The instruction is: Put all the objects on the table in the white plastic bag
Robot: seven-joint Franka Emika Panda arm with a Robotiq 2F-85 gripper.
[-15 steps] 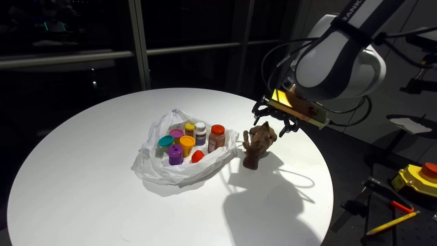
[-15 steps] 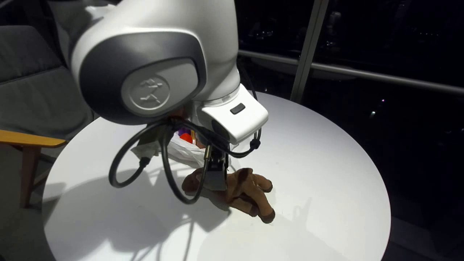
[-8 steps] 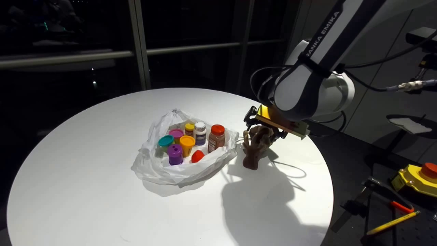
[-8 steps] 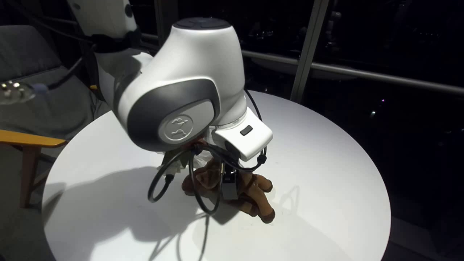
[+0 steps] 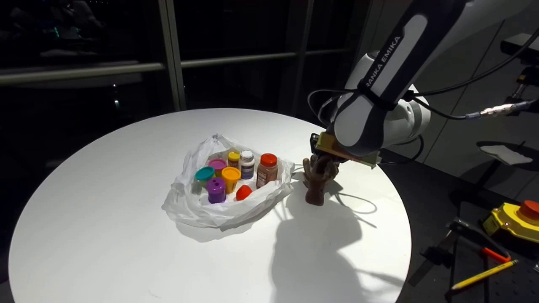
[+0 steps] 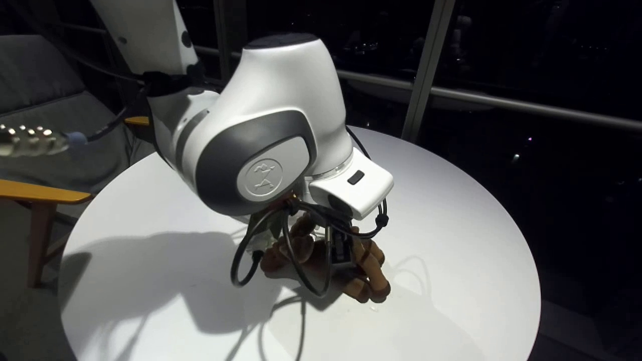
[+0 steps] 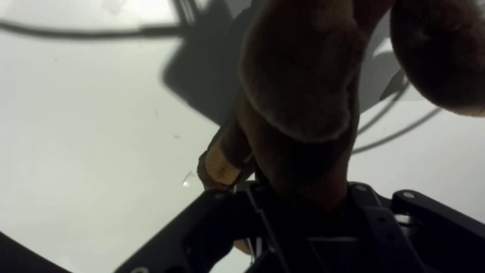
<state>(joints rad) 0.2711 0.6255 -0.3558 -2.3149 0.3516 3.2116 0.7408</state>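
Fingers (image 7: 379,222) are clamped on the brown plush toy (image 5: 319,179): wrist view has its body pinched between them. That's the change – no longer spread above it, they're down and squeezed in. Toy sits slightly shifted versus half a second ago, limbs bunched up. It looks to be resting on the bench (image 5: 105,189); can't tell if any part is off it.

In an exterior view toy is just right of the white plastic bag (image 5: 187,212), not in it. Bag and contents unchanged: teal cup (image 5: 205,174), pink cup (image 5: 217,166), purple cup (image 5: 216,191), orange cup (image 5: 230,180), yellow-capped jar (image 5: 233,159), small white bottle (image 5: 247,164), red-capped jar (image 5: 267,170), small red item (image 5: 244,192).

For the task: I read this as the grasp on the last piece. Next calls for a lift, then a carry left, high enough to clear the rim. Toy looks soft, so grip should hold. Watch dangling limbs – they could tip the red-capped jar, which stands nearest.
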